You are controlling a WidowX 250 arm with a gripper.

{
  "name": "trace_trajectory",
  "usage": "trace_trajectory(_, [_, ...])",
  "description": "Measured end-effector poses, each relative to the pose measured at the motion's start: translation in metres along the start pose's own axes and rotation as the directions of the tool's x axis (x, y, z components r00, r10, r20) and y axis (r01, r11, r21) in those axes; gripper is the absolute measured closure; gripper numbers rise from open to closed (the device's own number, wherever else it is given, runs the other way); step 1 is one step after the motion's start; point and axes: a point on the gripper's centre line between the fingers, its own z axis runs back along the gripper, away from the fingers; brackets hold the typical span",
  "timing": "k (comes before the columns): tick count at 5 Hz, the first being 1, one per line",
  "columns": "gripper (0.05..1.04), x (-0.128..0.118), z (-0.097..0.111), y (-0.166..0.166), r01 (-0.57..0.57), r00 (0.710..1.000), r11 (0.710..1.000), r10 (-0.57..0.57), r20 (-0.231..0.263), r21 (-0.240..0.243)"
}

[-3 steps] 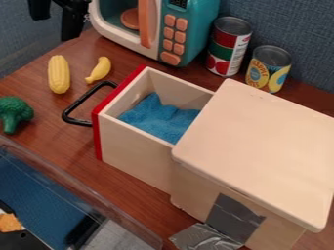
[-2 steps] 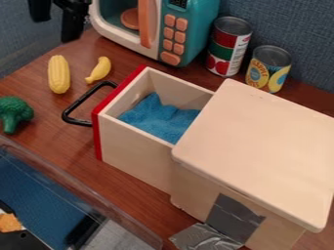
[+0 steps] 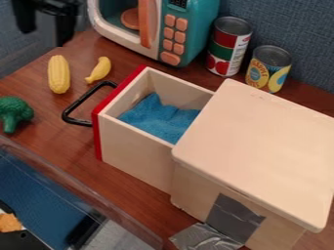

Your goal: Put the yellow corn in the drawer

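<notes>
Yellow corn (image 3: pixel 58 74) on reddish-brown wood tabletop (image 3: pixel 52 128), blue textured wall (image 3: pixel 299 24) behind, end effector (image 3: pixel 46 37) at upper left, fingers apart

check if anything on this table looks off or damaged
The grey tape on the wooden box's side looks makeshift, crumpled near the table. The blue cloth in the open drawer is bunched up rather than flat. I see no spill or clear damage.

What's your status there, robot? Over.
Pincer open, empty, at upper left. Yellow corn on the table beside the banana. Drawer open, blue cloth inside; black handle juts toward the corn.
</notes>
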Motion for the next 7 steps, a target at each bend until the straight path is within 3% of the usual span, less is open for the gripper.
trace_trajectory(1, [0.083,-0.001,-0.014,0.017,-0.160,0.986,0.986,0.162,0.031,-0.050])
trace_trajectory(2, [0.083,-0.004,-0.030,0.036,-0.334,0.941,0.937,0.338,0.023,-0.099])
trace_trajectory(3, [0.083,-0.005,-0.051,0.039,-0.403,0.915,0.910,0.402,-0.023,-0.101])
trace_trajectory(5, [0.083,-0.003,-0.064,0.028,-0.453,0.891,0.882,0.444,-0.092,-0.132])
trace_trajectory(7, [0.083,0.004,-0.065,0.013,-0.453,0.891,0.881,0.444,-0.094,-0.133])
